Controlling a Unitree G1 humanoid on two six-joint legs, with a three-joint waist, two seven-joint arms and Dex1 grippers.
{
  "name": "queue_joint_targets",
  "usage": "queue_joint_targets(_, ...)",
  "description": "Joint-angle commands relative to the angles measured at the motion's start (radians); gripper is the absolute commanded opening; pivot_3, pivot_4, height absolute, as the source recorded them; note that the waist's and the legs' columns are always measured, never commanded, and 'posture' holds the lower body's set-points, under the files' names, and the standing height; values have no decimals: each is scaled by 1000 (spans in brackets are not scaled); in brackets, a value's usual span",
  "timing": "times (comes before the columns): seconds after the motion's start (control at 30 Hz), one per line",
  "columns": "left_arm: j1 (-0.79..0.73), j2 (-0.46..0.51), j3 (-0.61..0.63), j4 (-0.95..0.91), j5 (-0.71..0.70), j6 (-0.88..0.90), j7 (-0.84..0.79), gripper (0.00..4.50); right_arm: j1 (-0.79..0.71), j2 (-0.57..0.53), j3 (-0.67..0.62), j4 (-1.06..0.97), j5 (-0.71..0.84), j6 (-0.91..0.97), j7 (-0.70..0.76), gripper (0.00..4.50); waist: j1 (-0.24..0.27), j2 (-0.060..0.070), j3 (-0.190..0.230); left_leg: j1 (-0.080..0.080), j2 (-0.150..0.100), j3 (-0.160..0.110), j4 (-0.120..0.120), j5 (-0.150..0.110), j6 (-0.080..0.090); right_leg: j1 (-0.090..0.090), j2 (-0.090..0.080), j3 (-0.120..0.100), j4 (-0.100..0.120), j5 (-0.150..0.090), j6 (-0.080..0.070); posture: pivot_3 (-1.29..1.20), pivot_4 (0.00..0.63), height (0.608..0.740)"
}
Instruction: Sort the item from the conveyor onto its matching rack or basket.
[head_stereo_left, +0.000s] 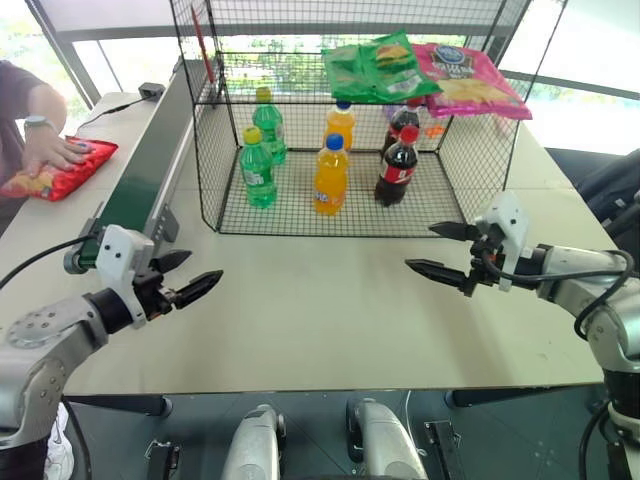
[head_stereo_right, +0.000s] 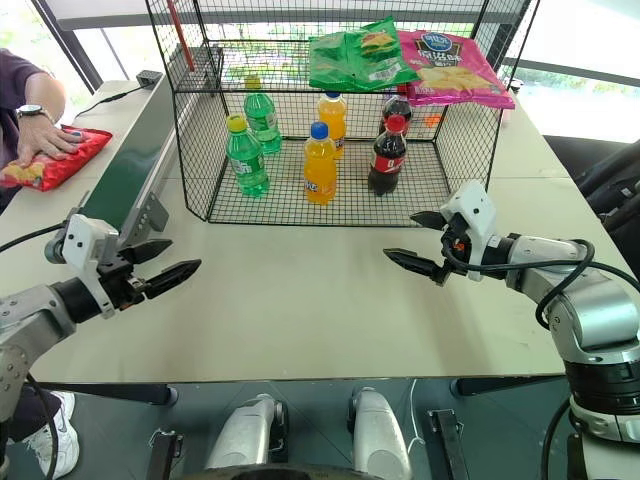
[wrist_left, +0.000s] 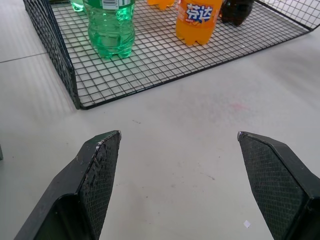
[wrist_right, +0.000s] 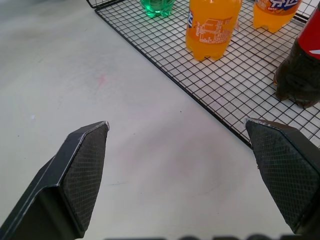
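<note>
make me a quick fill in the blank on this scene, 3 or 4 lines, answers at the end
1. The red bag lies under a person's ____.
2. The top tier of the cage holds ____ crisp bags.
3. Both the left gripper and the right gripper are ____ and hold nothing.
4. On the cage floor, the two bottles nearest the conveyor are ____ in colour.

Missing words: hand; two; open; green

We see the red crisp bag (head_stereo_left: 62, 168) partly covered by a person's hand (head_stereo_left: 52, 152), far beyond the left gripper (head_stereo_left: 183, 278); the picture's edge cuts its end.
</note>
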Motion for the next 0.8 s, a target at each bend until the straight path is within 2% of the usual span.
queue_joint_targets(0.03, -13, 5, 7, -12, -4, -18, -3, 3924, -10, -10, -11, -27, -1, -12, 2, 4500, 0, 0, 0, 0, 0, 0, 0, 0, 0, 0, 0, 0, 0, 0, 0, 0, 150, 740)
queue_joint_targets(0.8, -20, 8, 12, -5, 18, -45, 4, 3924, -29, 0, 2, -11, -12, -25, 0, 4500, 0, 0, 0, 0, 0, 0, 0, 0, 0, 0, 0, 0, 1, 0, 0, 0, 150, 740)
